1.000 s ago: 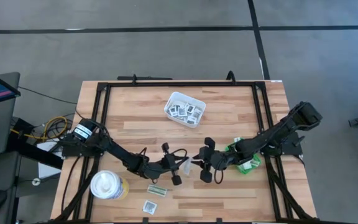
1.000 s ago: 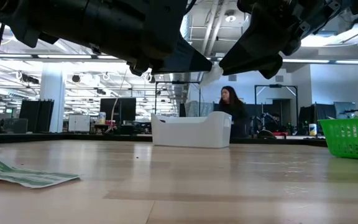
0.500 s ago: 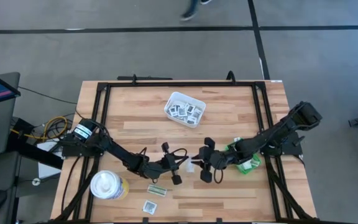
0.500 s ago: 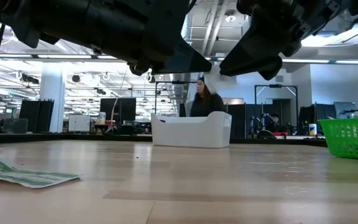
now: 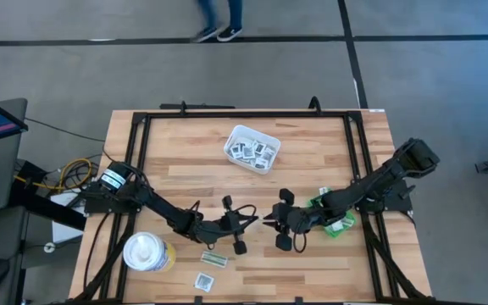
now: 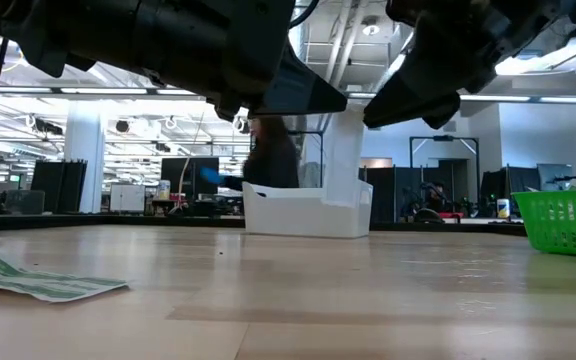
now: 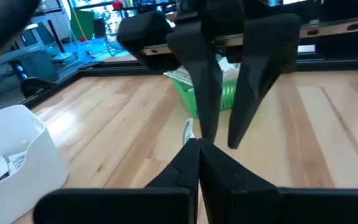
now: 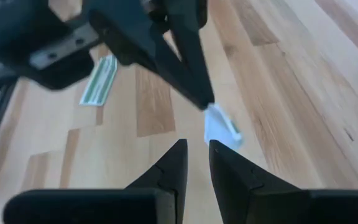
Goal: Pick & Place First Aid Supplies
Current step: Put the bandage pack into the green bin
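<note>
Far left, near the table's front edge: white round tub with a yellow band point(image 5: 146, 252), standing upright.

Just right of the tub, flat on the light wooden tabletop point(image 5: 185, 169): narrow white-and-olive strip packet point(image 5: 213, 257) and, nearer the front edge, square white packet with dark print point(image 5: 203, 281). Apart from each other, clear of both arms.

Centre left: left gripper point(image 5: 255, 220), reaching in from the left side and raised above the wood. Clenched, fingertips pressed together on a small white packet with an olive edge point(image 8: 219, 127). Hangs down from the tips as a pale strip in the low view point(image 6: 343, 150), off the table.

Behind the two grippers, toward the far edge: white rectangular plastic tray point(image 5: 231, 144), holding a loose heap of square white packets point(image 5: 252, 151).

Centre right: right gripper point(image 5: 269, 220), facing the left gripper tip to tip, also raised. Released: fingers point(image 7: 253, 93) stand slightly apart with nothing between them. Close to the hanging packet; contact cannot be told.

Right: green slatted plastic bin point(image 6: 568, 222), partly under the right arm.

Beyond the table: a blurred person point(image 6: 273, 160).
</note>
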{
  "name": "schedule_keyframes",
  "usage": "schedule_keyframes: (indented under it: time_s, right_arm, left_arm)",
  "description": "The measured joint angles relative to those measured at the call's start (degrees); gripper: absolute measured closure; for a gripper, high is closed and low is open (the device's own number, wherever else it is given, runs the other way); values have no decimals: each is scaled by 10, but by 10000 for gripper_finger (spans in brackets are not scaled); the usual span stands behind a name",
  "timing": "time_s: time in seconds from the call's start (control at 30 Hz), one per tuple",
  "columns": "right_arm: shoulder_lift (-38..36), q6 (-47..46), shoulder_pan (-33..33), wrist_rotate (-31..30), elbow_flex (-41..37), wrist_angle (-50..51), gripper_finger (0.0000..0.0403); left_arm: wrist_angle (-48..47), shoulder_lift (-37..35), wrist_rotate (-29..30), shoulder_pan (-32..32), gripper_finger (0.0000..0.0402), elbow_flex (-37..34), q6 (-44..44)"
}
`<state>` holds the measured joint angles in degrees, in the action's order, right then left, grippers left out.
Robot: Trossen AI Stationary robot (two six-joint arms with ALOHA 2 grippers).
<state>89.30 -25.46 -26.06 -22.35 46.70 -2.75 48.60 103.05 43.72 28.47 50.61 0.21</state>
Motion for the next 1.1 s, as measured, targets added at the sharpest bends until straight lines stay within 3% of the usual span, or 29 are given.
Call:
schedule_keyframes:
  time_s: [0.17,0.4,0.87,1.1]
  right_arm:
    - [-1,5,-3,-1,0,28,342]
    - [-1,5,11,-1,0,24,342]
    - [-2,64,2,29,0,-27,344]
    - [-1,66,9,58,0,-22,397]
  left_arm:
    - [-2,0,6,1,396,0,3]
    - [-1,0,-53,3,396,0,13]
    - [-1,0,-54,0,396,0,4]
    - [-1,0,-54,1,396,0,-5]
